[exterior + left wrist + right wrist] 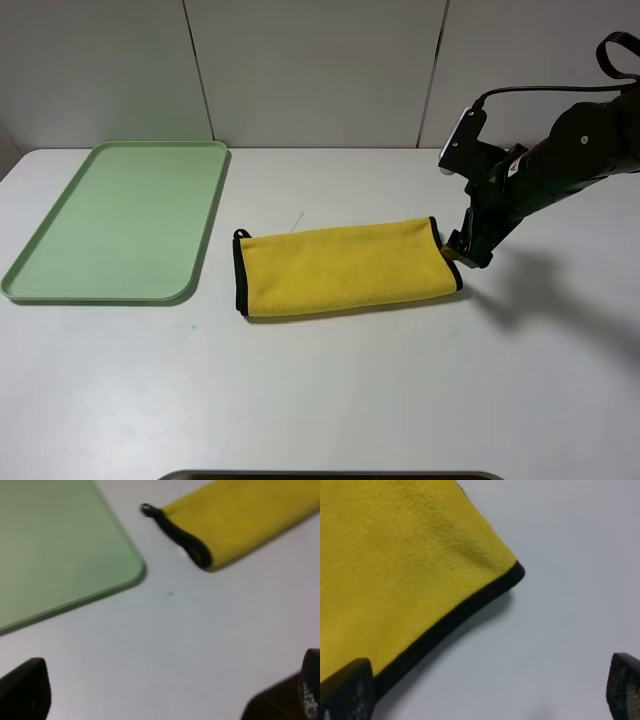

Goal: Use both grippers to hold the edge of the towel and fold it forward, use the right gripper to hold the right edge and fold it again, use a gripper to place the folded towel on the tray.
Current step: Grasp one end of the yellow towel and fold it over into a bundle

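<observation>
One fold in: towel [345, 268] long axis left-right, mid-frame, loop [241, 235] at left end; right pincer [466, 250] open at right end.

The right arm [575, 150] is black and jointed, with a small white rectangular patch [461, 140] behind the jaws and a black cable [540, 90]. Its black fingertips [625, 690] show fine cross-hatched texture.

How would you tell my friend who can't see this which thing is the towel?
Start at the white table, where a big pale-green tray lies on the left. Just right of the tray, not touching it, lies the towel, folded into a long strip. It is the only bright-yellow fuzzy thing there, with black edging and a small black loop at its left end.
</observation>
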{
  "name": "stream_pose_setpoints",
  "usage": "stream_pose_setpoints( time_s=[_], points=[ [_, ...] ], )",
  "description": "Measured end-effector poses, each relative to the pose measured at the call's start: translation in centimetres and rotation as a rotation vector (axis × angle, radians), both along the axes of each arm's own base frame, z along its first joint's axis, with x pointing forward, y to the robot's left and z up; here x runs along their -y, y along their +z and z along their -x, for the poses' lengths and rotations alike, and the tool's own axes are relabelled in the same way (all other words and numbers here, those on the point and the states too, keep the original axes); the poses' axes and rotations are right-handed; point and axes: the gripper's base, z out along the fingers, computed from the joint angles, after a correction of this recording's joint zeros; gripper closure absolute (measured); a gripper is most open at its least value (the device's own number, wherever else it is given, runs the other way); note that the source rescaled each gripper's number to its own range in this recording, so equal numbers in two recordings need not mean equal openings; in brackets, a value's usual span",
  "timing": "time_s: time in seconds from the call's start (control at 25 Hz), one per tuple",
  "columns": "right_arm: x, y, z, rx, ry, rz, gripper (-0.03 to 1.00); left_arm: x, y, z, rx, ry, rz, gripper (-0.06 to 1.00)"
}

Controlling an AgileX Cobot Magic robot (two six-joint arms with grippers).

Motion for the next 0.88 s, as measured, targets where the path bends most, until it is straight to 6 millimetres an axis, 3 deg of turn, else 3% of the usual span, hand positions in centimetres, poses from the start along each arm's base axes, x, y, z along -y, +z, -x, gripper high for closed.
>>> stream_pose_setpoints(
  time_s=[0.4, 0.68, 0.88],
  points=[
    [0.0, 0.0, 0.0, -0.003, -0.017, -0.011, -0.03, 0.24, 0.0, -0.02, 0.0, 0.212, 0.0, -0.06],
    [0.0, 0.0, 0.0, -0.013, -0.07, -0.044, -0.03, 0.25, 0.0, -0.02, 0.0, 0.226, 0.0, -0.06],
    [0.0, 0.0, 0.0, -0.037, -0.204, -0.129, -0.03, 0.25, 0.0, -0.02, 0.0, 0.226, 0.0, -0.06]
  ],
)
